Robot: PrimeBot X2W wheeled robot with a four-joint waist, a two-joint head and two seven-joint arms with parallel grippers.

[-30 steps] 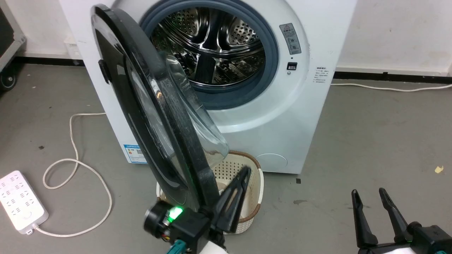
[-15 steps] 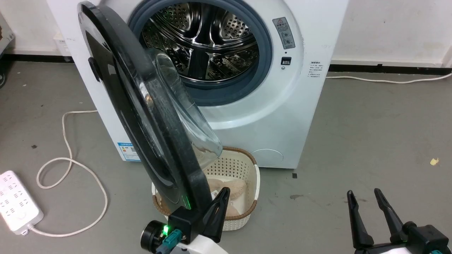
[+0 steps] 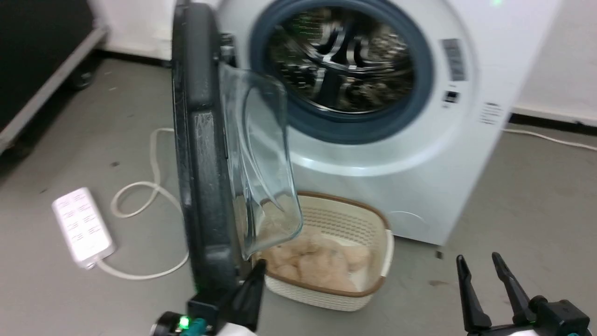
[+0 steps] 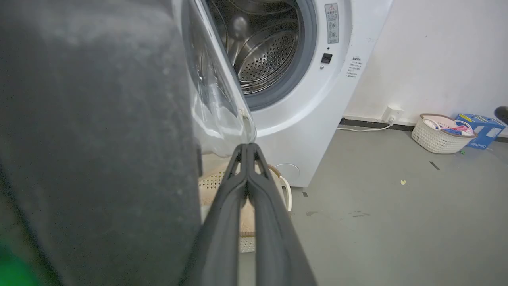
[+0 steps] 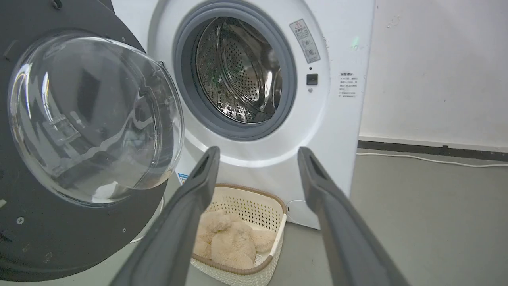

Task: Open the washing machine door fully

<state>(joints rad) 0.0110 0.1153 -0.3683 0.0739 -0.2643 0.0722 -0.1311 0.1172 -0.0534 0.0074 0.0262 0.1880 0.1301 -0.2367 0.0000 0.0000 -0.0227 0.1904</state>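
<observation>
The washing machine door (image 3: 203, 163) stood swung out from the washing machine (image 3: 419, 177). It was attached at the left of the machine's front in the head view and seen nearly edge-on. Its clear glass bowl (image 3: 266, 163) bulged back toward the open steel drum (image 3: 345, 60).

The left gripper (image 3: 260, 267) was low at the door's bottom edge, on the inner, glass side. Its two fingers were pressed together with nothing between them. In the left wrist view the fingertips (image 4: 243, 159) sat just under the bowl's lower lip, with the door's dark rim close along their left. Whether they touched the door could not be told.

The right gripper (image 3: 477, 256) hung well apart from the door, off the machine's right front corner, jaws spread and empty.

On the floor at the machine's front foot, under the bowl, sat a cream perforated basket (image 3: 345, 298) holding something pale and fluffy (image 3: 317, 261). A white power strip (image 3: 83, 227) lay on the floor beyond the door's outer face.
</observation>
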